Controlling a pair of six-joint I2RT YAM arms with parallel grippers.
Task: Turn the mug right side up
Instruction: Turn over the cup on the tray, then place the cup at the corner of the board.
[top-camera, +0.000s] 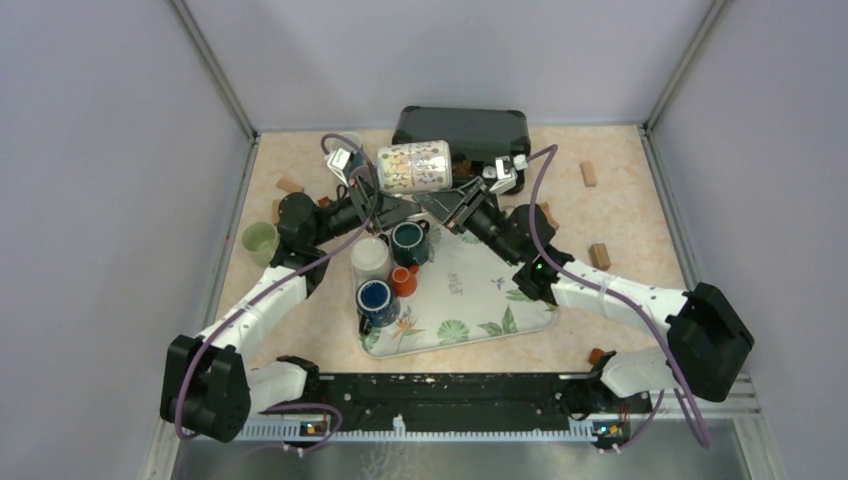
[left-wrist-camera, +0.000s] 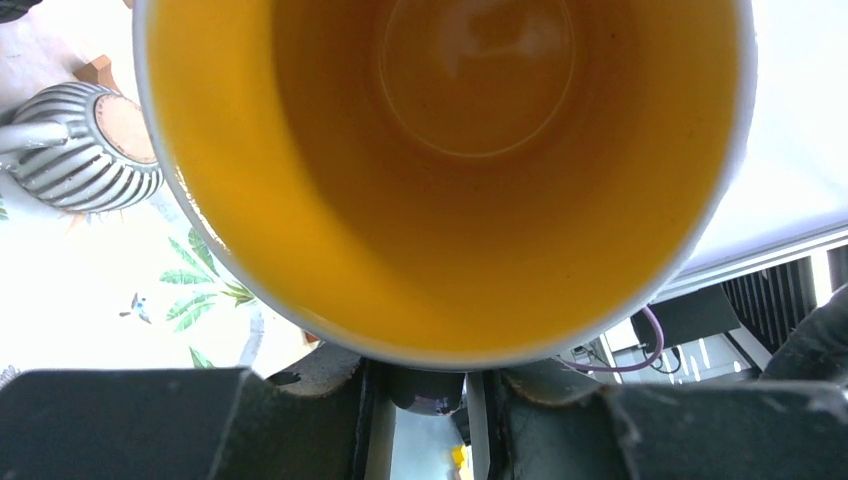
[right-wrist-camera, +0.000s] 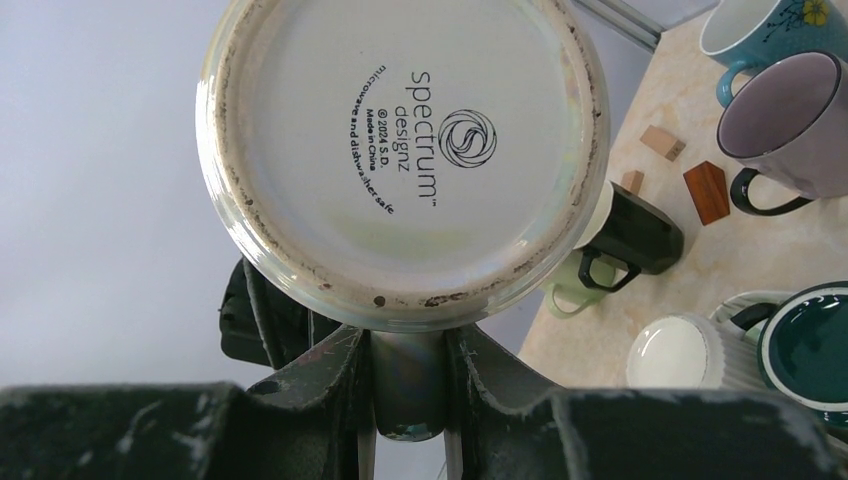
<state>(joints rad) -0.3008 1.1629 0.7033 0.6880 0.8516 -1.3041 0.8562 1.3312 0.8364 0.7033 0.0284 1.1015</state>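
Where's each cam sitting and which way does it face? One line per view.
Top external: above and behind the robot, looking down on the table; left arm and right arm meet at the sideways mug.
Left wrist: on the left end effector, looking into the mug's yellow inside; own fingers show.
Right wrist: on the right end effector, facing the mug's stamped base; own fingers show.
Shared: all see the mug; wrist views face its opposite ends.

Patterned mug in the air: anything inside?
Nothing visible: left wrist view shows the mug yellow and bare down to its base. The upper wall runs out of frame.
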